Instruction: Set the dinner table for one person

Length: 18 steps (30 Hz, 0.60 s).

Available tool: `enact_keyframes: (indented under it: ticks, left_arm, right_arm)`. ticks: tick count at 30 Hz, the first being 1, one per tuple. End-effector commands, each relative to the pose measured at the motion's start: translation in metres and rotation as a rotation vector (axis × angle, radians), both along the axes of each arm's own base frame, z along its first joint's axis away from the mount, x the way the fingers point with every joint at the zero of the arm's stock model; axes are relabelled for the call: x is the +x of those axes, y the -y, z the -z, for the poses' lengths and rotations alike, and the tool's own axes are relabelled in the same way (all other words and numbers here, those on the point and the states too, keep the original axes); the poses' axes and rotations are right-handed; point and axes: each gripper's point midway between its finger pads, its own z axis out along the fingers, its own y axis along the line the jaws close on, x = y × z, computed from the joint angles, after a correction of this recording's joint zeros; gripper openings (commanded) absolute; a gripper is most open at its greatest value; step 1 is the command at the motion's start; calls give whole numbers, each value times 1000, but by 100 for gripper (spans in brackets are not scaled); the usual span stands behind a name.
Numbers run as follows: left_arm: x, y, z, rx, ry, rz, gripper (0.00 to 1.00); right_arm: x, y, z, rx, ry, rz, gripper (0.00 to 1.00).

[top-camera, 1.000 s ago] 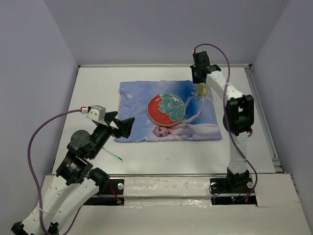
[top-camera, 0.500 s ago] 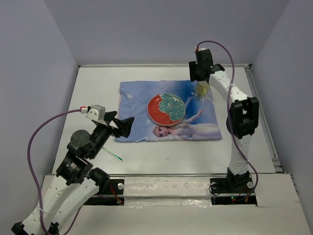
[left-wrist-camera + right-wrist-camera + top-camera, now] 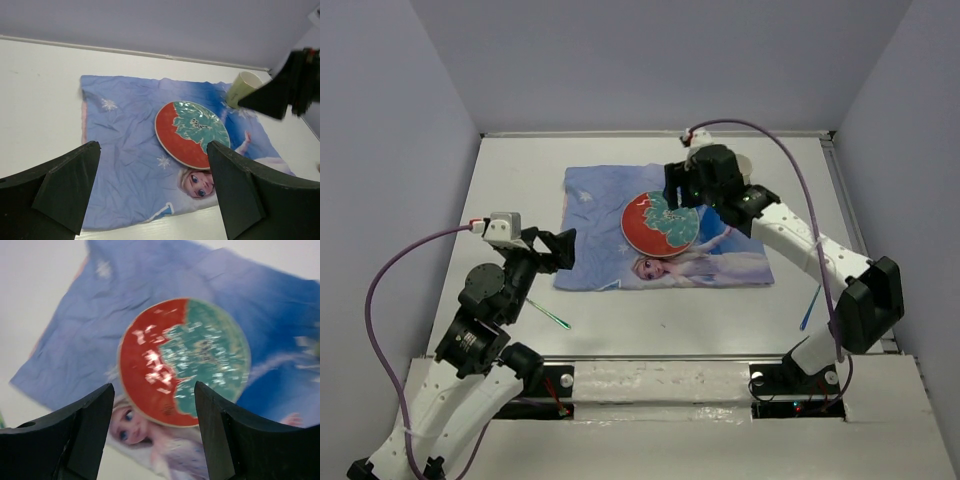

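The matte, off-white dinner table (image 3: 510, 190) fills the floor of a grey-walled booth, running from the arm bases at 6 o'clock to the back wall at 12. At its 8 o'clock, the left gripper (image 3: 565, 250) hangs just off the mat's left edge, its dark wedge-shaped fingers (image 3: 65, 185) spread wide and holding nothing. A thin green stick (image 3: 550, 317) lies flat on the bare table at the mat's 7 o'clock, close by the left arm. The mat (image 3: 595, 215), a creased blue cloth printed with snowflakes and a cartoon princess, lies at the table's centre. At the mat's middle rests a round, glossy plate (image 3: 660, 222), part red, part teal. The right gripper (image 3: 678, 195) hovers over the plate's 12 o'clock rim, jaws parted and empty, while its arm crosses the mat's 2 o'clock corner. A pale yellow-green cup (image 3: 241, 88), seen from the left wrist, stands on the mat at the plate's 1 o'clock, partly behind that gripper. A slim blue stick (image 3: 809, 307) lies on the table at the mat's 4 o'clock.
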Motion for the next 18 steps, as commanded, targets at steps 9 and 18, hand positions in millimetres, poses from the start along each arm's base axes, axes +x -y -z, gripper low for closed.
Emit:
enact_keyframes:
  ticks: [9, 18]
  left_arm:
    - [-20, -97, -38, -125, 78, -465, 99]
    - [-56, -151, -76, -181, 155, -670, 99]
  right_arm:
    - [-148, -216, 69, 51, -33, -461, 65]
    - [-207, -315, 116, 0, -33, -652, 55]
